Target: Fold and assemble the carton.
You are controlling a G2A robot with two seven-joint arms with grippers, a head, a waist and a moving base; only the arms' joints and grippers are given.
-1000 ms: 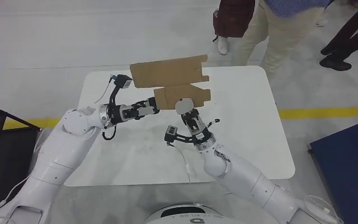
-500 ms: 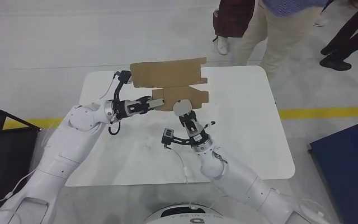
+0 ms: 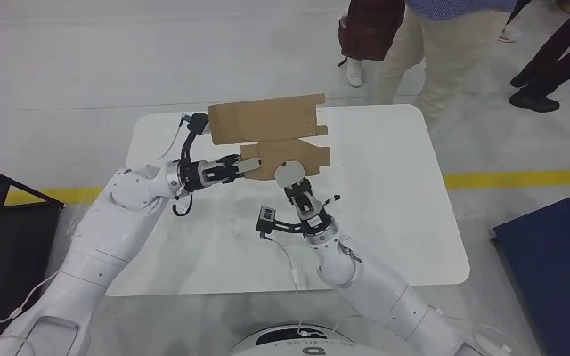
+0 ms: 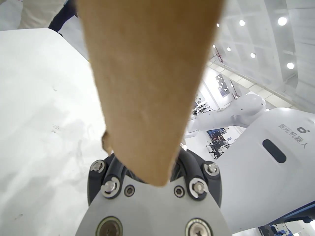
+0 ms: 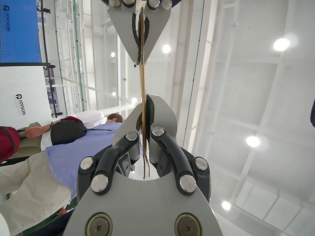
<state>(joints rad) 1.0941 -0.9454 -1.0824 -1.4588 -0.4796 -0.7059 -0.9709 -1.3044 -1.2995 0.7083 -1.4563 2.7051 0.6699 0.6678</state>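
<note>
The left wrist view crops the carton (image 4: pixel 150 74).

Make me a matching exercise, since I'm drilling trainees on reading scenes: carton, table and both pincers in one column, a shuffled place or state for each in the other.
Column one:
1. carton
2. table
3. left pincer
4. right pincer

Column two:
A. shut on the carton's near edge, about midway along it
B. white, lying under both arms
C. brown and flat, held up above the table
D. shut on the carton's end at the robot's left

Pairs: 1-C, 2-B, 3-D, 4-A.
</note>
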